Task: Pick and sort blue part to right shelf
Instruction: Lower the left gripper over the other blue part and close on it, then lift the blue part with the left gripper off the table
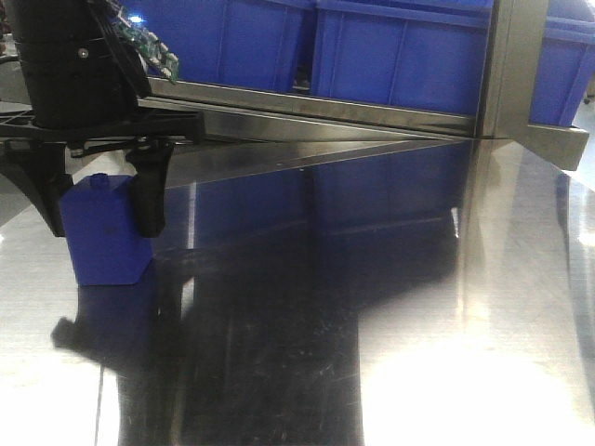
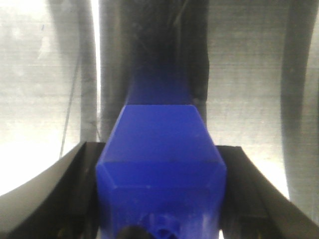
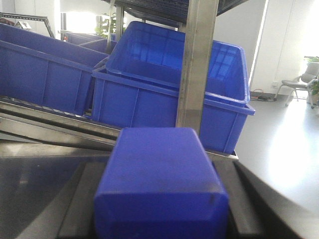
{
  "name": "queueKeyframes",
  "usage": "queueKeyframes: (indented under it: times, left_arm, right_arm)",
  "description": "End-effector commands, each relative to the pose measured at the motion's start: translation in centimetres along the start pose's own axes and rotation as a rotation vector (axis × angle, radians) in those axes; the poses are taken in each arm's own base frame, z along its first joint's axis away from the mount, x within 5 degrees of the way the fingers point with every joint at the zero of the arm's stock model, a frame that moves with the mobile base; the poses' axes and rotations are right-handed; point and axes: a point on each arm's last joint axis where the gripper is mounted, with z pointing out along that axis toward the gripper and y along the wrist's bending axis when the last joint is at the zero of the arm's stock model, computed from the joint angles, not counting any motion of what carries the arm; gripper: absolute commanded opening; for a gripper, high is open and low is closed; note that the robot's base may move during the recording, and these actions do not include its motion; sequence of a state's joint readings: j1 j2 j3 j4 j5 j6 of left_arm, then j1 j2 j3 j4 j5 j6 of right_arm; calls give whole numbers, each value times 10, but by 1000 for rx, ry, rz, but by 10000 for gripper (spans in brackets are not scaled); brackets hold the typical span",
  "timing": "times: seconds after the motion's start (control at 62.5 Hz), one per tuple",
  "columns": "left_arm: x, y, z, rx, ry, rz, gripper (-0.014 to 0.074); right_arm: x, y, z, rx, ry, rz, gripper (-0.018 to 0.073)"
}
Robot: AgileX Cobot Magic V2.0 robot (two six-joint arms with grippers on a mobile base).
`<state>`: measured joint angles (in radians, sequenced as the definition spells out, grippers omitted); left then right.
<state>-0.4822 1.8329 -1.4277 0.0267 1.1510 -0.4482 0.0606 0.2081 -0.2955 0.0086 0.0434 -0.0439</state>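
Observation:
The blue part [image 3: 162, 189], a deep-blue plastic block, fills the right wrist view, with my right gripper [image 3: 159, 164] shut on it and black fingers [image 3: 75, 199] along both sides. Its neck end is hidden. It is held up facing the shelf's blue bins. A similar blue block [image 1: 110, 237] with a small knob on top stands on the steel table [image 1: 372, 325] at the left. My left gripper [image 1: 100, 218] is shut on it from above. In the left wrist view this block [image 2: 159, 164] sits tight between the jaws of the left gripper [image 2: 160, 147].
Large blue bins [image 3: 169, 99] stand on a sloping metal shelf behind the table, and they are also visible as blue bins [image 1: 400, 56] along the back. A steel upright post [image 3: 197, 64] stands in front of them. The same post [image 1: 507, 65] rises at the back right. Open floor lies to the right.

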Motion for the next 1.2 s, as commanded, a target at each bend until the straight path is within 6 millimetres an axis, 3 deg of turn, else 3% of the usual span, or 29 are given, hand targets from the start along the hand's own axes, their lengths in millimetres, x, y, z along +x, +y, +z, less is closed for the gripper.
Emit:
queueKeyframes:
  times: [0.0,0.192,0.368,0.608,0.848,1.184]
  left_arm:
    - [2,-2,-25,34,-60,-6,393]
    - [3,-1,-31,37,-67,-6,386]
    - [12,3,-61,82,-157,13,386]
    - [35,13,-92,222,-327,265,386]
    - [62,40,-110,272,-643,305,386]
    - [113,93,-125,242,-1024,153,386]
  right_arm:
    - [-18,-1,-1,12,-114,-17,356]
    - [-18,-1,-1,12,-114,-17,356]
    - [-18,-1,-1,12,-114,-17,356]
    - [-18,-1,-1,12,-114,-17,356]
    - [-18,-1,-1,12,-114,-17,356]
    - [-18,-1,-1,12,-114,-17,356]
